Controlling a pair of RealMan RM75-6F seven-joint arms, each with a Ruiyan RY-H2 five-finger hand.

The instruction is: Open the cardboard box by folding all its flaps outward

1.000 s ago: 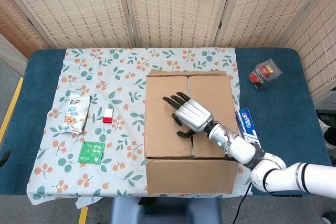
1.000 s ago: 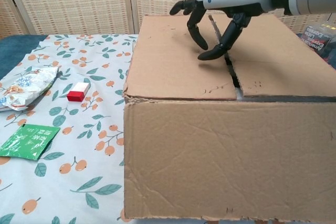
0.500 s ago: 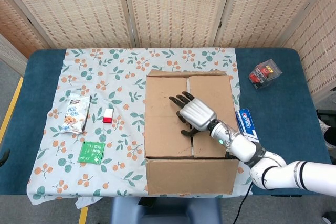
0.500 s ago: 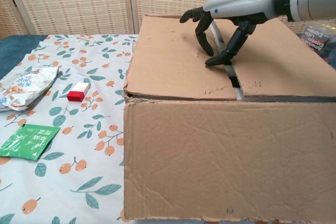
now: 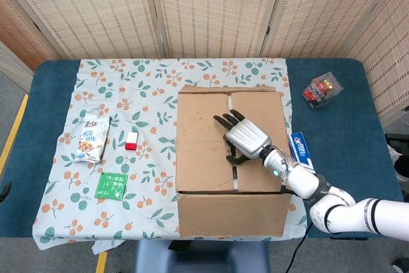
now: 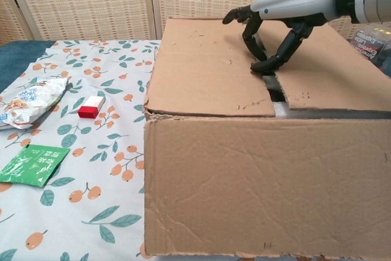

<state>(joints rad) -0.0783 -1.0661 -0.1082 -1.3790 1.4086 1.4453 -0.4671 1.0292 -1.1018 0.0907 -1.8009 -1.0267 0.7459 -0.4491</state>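
Our right hand (image 5: 243, 137) hovers over the top of the box (image 5: 229, 158), fingers (image 6: 252, 33) spread and curled downward, the tips touching at the seam (image 6: 274, 87) between the two top flaps. It holds nothing. The box stands at the near edge of the table (image 5: 48, 94), on the flowered cloth (image 5: 137, 94), its flaps lying flat with a narrow gap along the seam. Left of the box lie a snack bag (image 5: 92, 137), a small red-and-white pack (image 5: 131, 140) and a green sachet (image 5: 111, 186). We cannot see our left hand.
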